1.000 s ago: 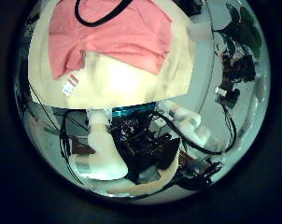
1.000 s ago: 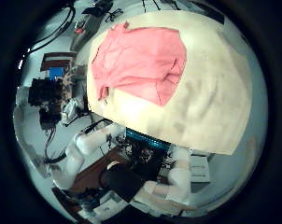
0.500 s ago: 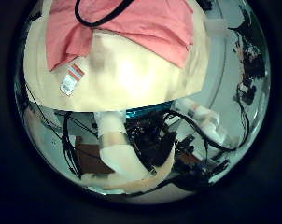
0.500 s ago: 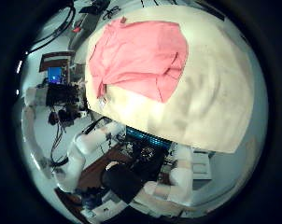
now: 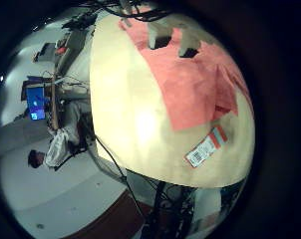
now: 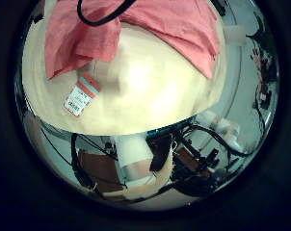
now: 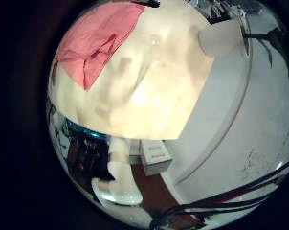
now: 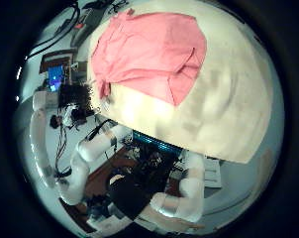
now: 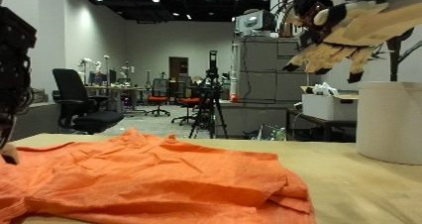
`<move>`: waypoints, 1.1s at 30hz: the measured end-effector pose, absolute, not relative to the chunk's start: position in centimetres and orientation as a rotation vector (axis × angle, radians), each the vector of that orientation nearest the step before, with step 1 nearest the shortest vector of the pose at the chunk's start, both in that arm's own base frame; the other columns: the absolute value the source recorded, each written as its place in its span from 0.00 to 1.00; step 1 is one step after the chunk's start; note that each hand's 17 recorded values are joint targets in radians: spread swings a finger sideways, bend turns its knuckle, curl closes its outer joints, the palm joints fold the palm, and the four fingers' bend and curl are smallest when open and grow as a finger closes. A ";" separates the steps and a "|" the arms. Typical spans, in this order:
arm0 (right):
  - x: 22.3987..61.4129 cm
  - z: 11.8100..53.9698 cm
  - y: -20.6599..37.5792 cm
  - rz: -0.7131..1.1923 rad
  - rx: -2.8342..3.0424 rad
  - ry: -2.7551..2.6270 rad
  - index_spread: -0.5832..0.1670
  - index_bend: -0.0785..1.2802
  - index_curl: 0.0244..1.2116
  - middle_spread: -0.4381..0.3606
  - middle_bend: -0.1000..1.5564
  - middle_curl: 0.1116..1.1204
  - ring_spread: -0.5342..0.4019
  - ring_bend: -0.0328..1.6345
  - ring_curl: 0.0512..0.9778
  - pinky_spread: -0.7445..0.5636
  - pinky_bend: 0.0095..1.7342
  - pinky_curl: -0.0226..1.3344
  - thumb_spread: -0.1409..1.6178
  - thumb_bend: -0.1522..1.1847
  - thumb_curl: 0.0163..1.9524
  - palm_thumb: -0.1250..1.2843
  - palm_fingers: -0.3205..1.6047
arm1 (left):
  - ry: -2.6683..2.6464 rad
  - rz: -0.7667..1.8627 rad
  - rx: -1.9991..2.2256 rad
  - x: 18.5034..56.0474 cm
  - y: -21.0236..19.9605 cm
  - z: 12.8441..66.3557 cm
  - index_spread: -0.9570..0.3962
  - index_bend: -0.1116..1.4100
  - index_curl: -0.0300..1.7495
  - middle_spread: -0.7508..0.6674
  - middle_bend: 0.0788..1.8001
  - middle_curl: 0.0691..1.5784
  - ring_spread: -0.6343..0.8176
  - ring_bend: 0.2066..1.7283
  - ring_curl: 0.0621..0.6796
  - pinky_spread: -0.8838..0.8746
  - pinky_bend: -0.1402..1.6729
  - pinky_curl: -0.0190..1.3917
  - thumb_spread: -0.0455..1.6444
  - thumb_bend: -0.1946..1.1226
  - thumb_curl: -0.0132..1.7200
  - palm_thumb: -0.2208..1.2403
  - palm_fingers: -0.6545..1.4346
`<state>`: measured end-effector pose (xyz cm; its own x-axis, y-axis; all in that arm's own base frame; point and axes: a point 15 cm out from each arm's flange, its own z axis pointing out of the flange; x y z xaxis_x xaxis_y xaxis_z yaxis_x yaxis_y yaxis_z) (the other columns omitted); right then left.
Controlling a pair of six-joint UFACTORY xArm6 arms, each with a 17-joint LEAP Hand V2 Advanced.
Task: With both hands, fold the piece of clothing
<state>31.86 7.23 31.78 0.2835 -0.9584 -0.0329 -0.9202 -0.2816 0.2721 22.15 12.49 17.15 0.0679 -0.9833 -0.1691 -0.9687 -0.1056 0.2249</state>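
The room is a large lit workshop with a black office chair (image 9: pixel 72 100) and a tripod (image 9: pixel 209 95) behind a pale cream table (image 9: pixel 357 184). The left hand (image 9: pixel 13 75) shows only as a black part just over the near edge of the orange garment (image 9: pixel 146 179); its finger state cannot be determined. The garment lies rumpled, spread below and between both hands, with its hang tag (image 6: pixel 81 96) on bare table beside the hem. The right hand (image 9: pixel 330 31) hangs well above the table, fingers loose and apart, holding nothing. Judgement: both hands should descend to matching edges and pinch cloth only. A white cylinder (image 9: pixel 389 120) stands below the right hand.
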 end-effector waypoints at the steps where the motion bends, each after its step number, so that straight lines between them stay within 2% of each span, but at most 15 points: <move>1: 31.8 31.6 7.3 -0.286 2.346 -1.741 0.37 0.18 0.23 0.74 0.18 0.20 0.89 0.21 0.20 0.88 0.24 0.23 0.66 0.10 0.13 0.18 0.21 | -2.060 -0.437 2.261 22.0 12.7 16.6 0.64 0.17 0.16 0.65 0.09 0.18 0.72 0.25 0.25 0.75 0.32 0.24 0.56 0.13 0.18 0.21 0.33; 9: 31.8 31.2 7.9 -0.294 2.352 -1.711 0.37 0.18 0.23 0.73 0.17 0.20 0.89 0.19 0.20 0.88 0.23 0.24 0.66 0.10 0.13 0.18 0.21 | -2.002 -0.437 2.323 22.3 14.4 14.3 0.73 0.18 0.18 0.68 0.08 0.18 0.74 0.23 0.24 0.75 0.30 0.23 0.55 0.12 0.19 0.22 0.35; 15: 31.6 31.0 8.0 -0.300 2.348 -1.704 0.37 0.18 0.23 0.71 0.17 0.20 0.88 0.19 0.20 0.88 0.23 0.24 0.66 0.10 0.13 0.18 0.21 | -1.989 -0.437 2.369 23.3 15.3 13.9 0.76 0.18 0.18 0.69 0.08 0.18 0.73 0.24 0.23 0.74 0.29 0.23 0.55 0.13 0.19 0.24 0.37; 20: 31.2 30.7 7.8 -0.313 2.336 -1.697 0.37 0.18 0.23 0.71 0.17 0.20 0.88 0.19 0.20 0.87 0.22 0.24 0.66 0.10 0.13 0.18 0.21 | -1.965 -0.445 2.368 24.0 15.5 13.2 0.76 0.20 0.19 0.61 0.16 0.21 0.69 0.21 0.20 0.71 0.25 0.21 0.56 0.13 0.19 0.27 0.44; 24: 31.2 30.5 7.8 -0.318 2.332 -1.694 0.37 0.18 0.23 0.71 0.17 0.20 0.88 0.18 0.20 0.88 0.23 0.24 0.66 0.10 0.13 0.18 0.21 | -1.934 -0.464 2.359 24.5 15.7 12.5 0.73 0.20 0.21 0.52 0.25 0.25 0.59 0.21 0.20 0.64 0.23 0.20 0.56 0.13 0.20 0.29 0.54; 28: 31.2 30.3 7.6 -0.318 2.327 -1.690 0.36 0.18 0.23 0.70 0.18 0.20 0.87 0.18 0.21 0.88 0.22 0.24 0.66 0.10 0.13 0.18 0.21 | -1.920 -0.478 2.359 25.3 16.1 12.4 0.64 0.18 0.20 0.39 0.36 0.28 0.36 0.29 0.21 0.43 0.33 0.21 0.57 0.14 0.20 0.33 0.76; 30: 31.3 30.3 7.6 -0.314 2.329 -1.688 0.37 0.17 0.22 0.69 0.19 0.20 0.86 0.19 0.21 0.87 0.22 0.24 0.66 0.10 0.13 0.18 0.23 | -1.916 -0.479 2.362 25.4 16.3 12.6 0.57 0.21 0.22 0.32 0.40 0.31 0.24 0.34 0.28 0.32 0.40 0.25 0.60 0.15 0.20 0.37 0.87; 33: 31.4 29.9 7.5 -0.318 2.331 -1.676 0.36 0.16 0.21 0.67 0.19 0.21 0.83 0.22 0.22 0.85 0.22 0.24 0.67 0.10 0.13 0.20 0.26 | -1.919 -0.470 2.368 25.5 16.3 13.0 0.48 0.26 0.25 0.26 0.45 0.35 0.15 0.42 0.40 0.22 0.48 0.29 0.64 0.15 0.20 0.41 0.92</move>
